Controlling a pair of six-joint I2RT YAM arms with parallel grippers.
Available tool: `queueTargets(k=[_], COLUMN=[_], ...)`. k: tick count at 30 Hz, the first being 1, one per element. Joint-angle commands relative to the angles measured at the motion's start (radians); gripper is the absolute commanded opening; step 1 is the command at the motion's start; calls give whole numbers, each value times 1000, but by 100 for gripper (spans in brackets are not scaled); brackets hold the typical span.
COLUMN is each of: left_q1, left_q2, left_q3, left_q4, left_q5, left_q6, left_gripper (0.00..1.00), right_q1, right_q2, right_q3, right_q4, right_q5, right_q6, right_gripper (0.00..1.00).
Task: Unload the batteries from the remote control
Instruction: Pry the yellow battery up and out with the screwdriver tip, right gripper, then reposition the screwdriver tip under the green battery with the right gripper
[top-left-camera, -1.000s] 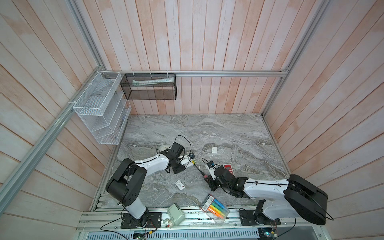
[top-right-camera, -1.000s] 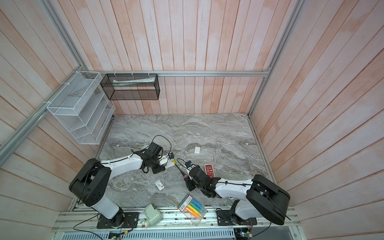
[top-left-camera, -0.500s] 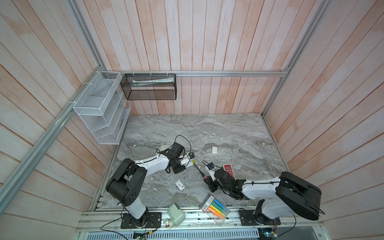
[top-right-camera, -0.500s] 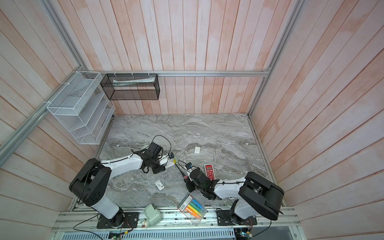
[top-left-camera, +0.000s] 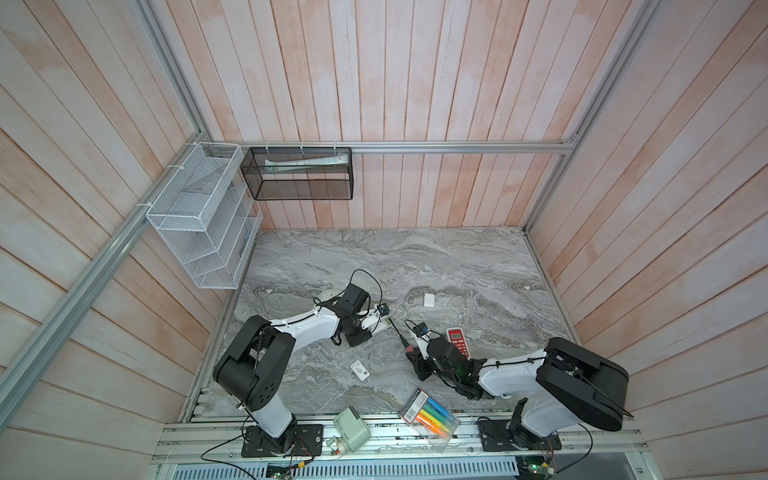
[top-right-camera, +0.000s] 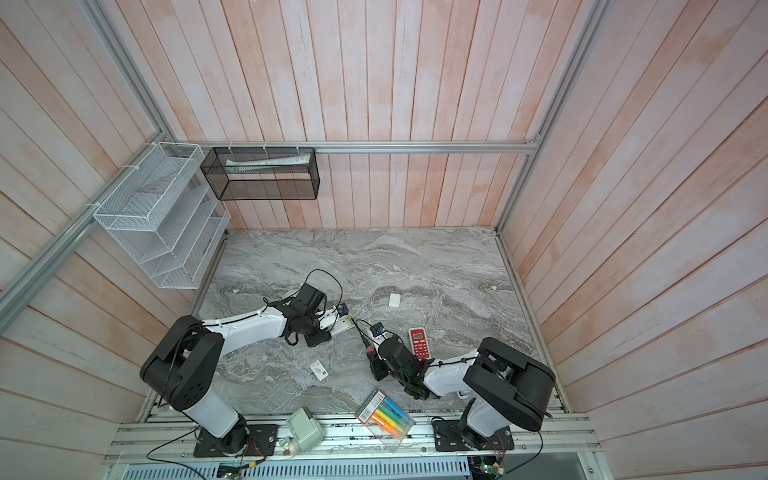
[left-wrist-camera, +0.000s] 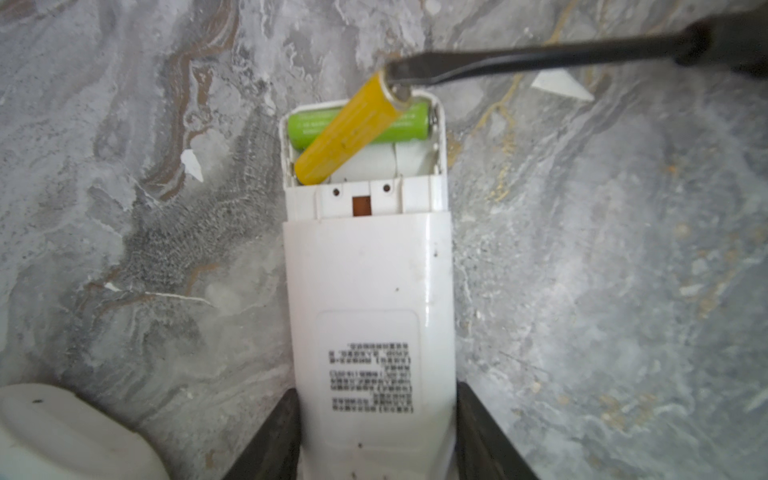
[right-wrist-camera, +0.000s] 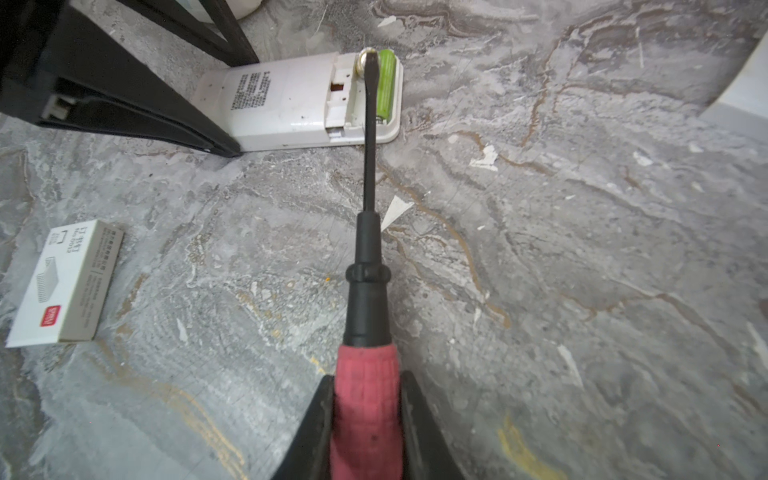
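**On the tabletop (top-left-camera: 415, 266), a yellow battery (left-wrist-camera: 349, 129) slants up out of the remote control (left-wrist-camera: 370, 291)**

Near the front middle of the grey marbled tabletop, the white remote control lies face down, its printed label up and its battery compartment uncovered at the end that points away from the left arm. The left claw (left-wrist-camera: 374, 407) is clamped on the remote's other end, one black finger pressed against each long side.

Two batteries show in the compartment. The green battery (left-wrist-camera: 415, 120) lies flat in the slot at the remote's very end, crosswise to the body. The yellow battery sits tilted. Its lower end rests in a corner of the compartment beside the inner wall, and its raised end crosses over the green battery and stands above the remote's end rim.

The right claw (right-wrist-camera: 368, 386) is closed on the red handle of a screwdriver (right-wrist-camera: 368, 232), a finger on each side of the grip. The black shaft reaches across the bare marble to the remote, and its flat tip touches the metal cap of the yellow battery's raised end.

In both top views the two arms meet low over the tabletop, near its middle. A small white staple box (right-wrist-camera: 66, 286) lies flat between the two arms, nearer the front edge. A red remote (top-left-camera: 457, 338) lies just beside the right arm's wrist, and a pack of coloured marker pens (top-left-camera: 430, 419) rests at the front rail.
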Motion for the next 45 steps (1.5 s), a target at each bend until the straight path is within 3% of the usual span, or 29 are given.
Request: queueTargets(k=[1,14,45], left_q1=[-23,-12,-12], left_q2=[53,77,61], left_q3=[-14,32,40], left_q4=[-77,-98,-103], left_q5=[83,23,-24], left_q6=[49,-12,-47], left_gripper=[47,47,47], right_q1=[-4,-3,-9], right_q2=[43,45,-16], right_q3=[-15,-12,-11], right_q4=[-58,-91,-154], right_q5=[39,75,62], right_q6=[11,79,95], right_gripper=[0,0,0])
